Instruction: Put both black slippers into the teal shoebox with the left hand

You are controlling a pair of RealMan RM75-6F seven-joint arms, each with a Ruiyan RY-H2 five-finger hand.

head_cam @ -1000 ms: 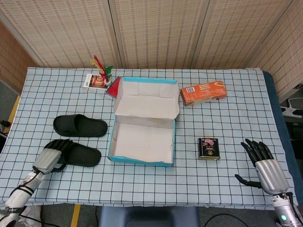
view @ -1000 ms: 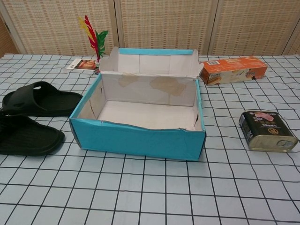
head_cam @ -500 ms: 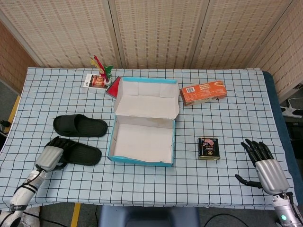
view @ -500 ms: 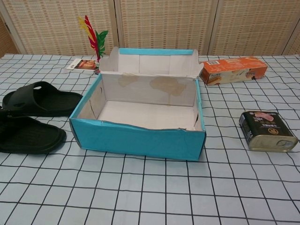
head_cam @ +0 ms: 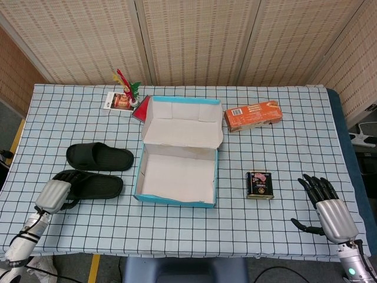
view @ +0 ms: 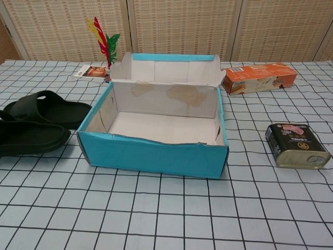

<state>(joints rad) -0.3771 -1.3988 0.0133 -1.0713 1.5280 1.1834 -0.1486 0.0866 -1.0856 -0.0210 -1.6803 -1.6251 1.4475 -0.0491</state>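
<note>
Left hand (head_cam: 53, 196) holds the near black slipper (head_cam: 91, 184) by its toe end.
Right hand (head_cam: 330, 207) hovers near the table edge, fingers spread apart, holding nothing. The other black slipper (head_cam: 99, 156) lies just behind the first. The open teal shoebox (head_cam: 141, 171) sits beside both, with nothing inside.

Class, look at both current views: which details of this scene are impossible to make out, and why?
- Left hand: head view shows only its back, so its fingers' grip on the near slipper is hidden; chest view crops it out.
- Near slipper's toe: cut off by the chest view's left edge.
- Tin can label: too small to read.
- Right hand: absent from chest view.
</note>
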